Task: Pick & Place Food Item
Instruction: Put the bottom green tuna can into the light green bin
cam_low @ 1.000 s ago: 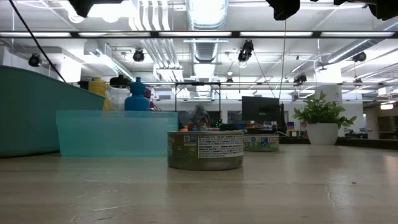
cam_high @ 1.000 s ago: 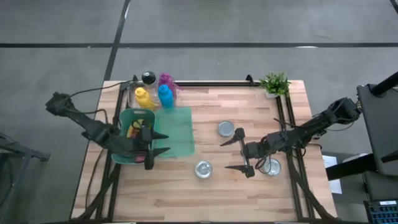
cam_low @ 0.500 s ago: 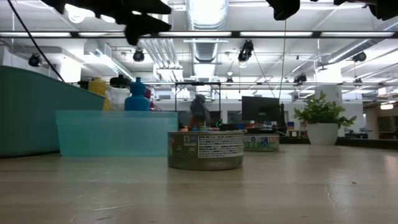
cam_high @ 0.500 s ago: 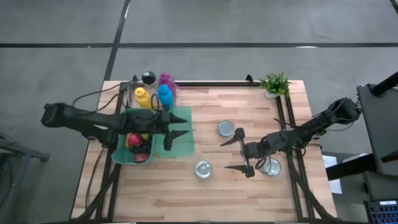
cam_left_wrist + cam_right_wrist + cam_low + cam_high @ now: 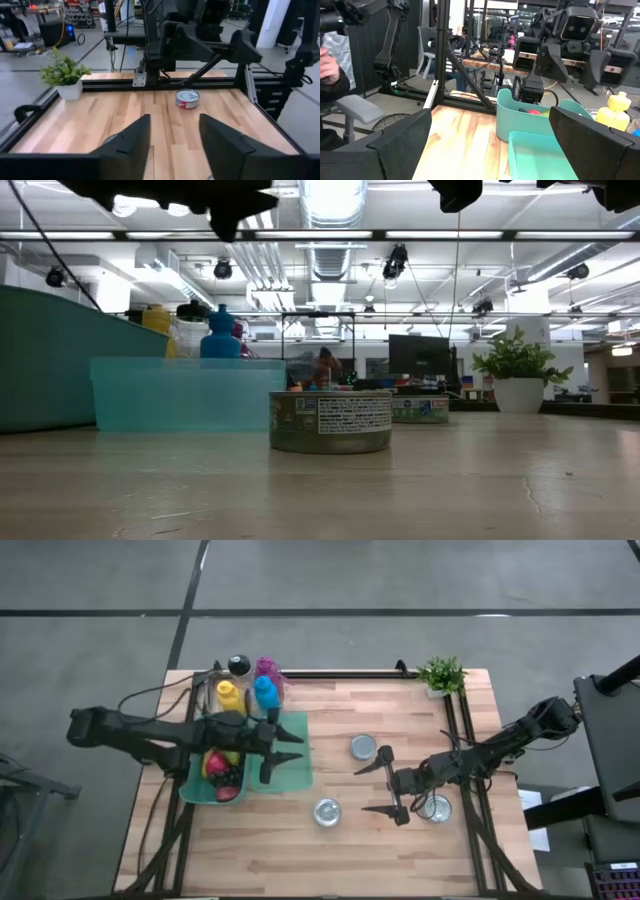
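Left gripper hovers over the shallow tray, fingers apart and empty, at three o'clock of the tub holding the fruit. Right gripper waits spread wide between cans.

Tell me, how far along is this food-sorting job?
Early on. Coloured food still sits in the green bin, and the light tray beside it looks empty. The left gripper hovers above that tray, apparently holding nothing. The right gripper waits open between the cans.
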You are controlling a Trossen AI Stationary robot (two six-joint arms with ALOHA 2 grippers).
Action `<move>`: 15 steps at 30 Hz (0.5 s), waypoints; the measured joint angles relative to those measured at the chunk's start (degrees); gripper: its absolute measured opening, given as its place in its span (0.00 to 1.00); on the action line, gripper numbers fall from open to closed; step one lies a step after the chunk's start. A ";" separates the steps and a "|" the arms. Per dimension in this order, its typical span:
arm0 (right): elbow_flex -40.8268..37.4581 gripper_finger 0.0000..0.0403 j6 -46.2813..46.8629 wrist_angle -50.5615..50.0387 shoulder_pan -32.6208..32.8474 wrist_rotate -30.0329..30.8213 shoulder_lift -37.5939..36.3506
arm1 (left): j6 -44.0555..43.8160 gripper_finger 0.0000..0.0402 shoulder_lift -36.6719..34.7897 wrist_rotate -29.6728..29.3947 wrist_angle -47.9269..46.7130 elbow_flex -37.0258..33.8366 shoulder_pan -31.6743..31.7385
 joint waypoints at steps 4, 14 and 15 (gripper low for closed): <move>0.00 0.99 0.00 0.02 0.00 0.01 0.00 | 0.73 0.27 -7.38 -0.12 -0.56 -4.85 0.00; 0.00 0.99 0.00 0.00 0.00 0.02 0.00 | 2.11 0.01 -31.38 -4.09 1.79 -20.27 -0.02; 0.00 0.99 0.00 0.00 0.01 0.01 0.00 | 2.72 0.01 -33.94 -4.11 1.84 -21.65 -0.02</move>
